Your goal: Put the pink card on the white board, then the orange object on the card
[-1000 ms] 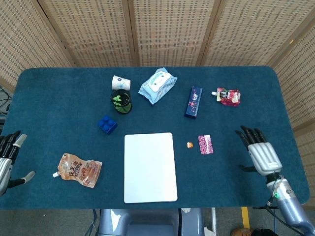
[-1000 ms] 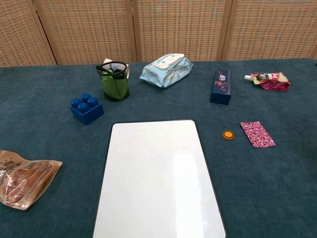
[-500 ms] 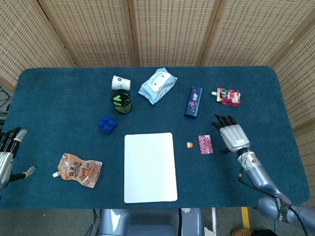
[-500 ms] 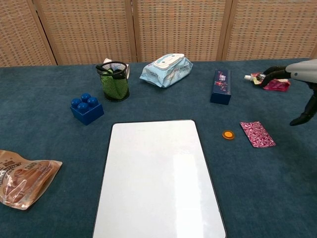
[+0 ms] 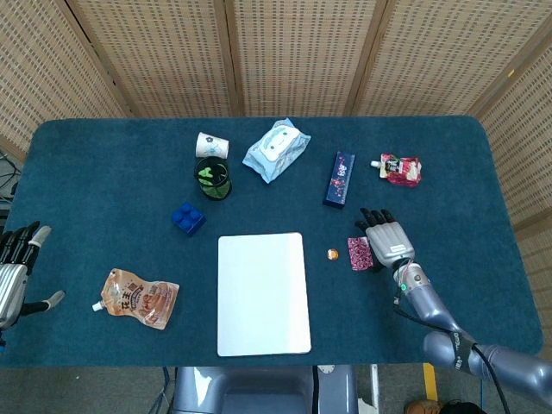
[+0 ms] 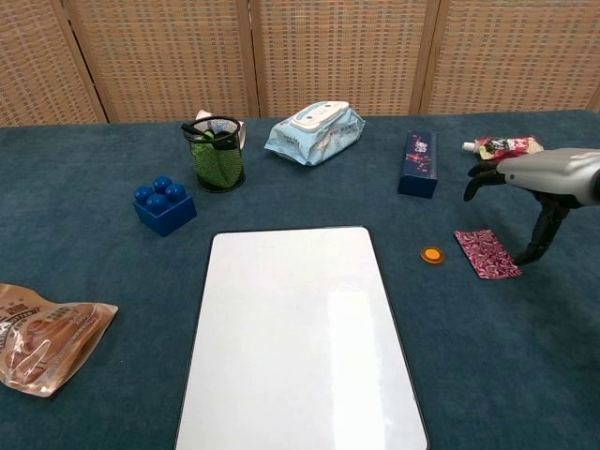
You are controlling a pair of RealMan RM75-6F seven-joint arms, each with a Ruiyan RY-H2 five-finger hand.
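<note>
The pink card lies flat on the blue cloth, right of the white board. A small orange object sits between board and card. My right hand hovers just over the card's right edge, fingers spread, thumb pointing down beside the card, holding nothing. At the table's left edge my left hand stays apart from everything, fingers spread and empty; the chest view does not show it.
A dark blue box and a red pouch lie behind the card. Further left are a wipes pack, a mesh pen cup, a paper cup, a blue brick and an orange snack pouch.
My right hand has travelled left and forward from the table's right edge to just beside the pink card. The left hand has barely shifted. No object has moved.
</note>
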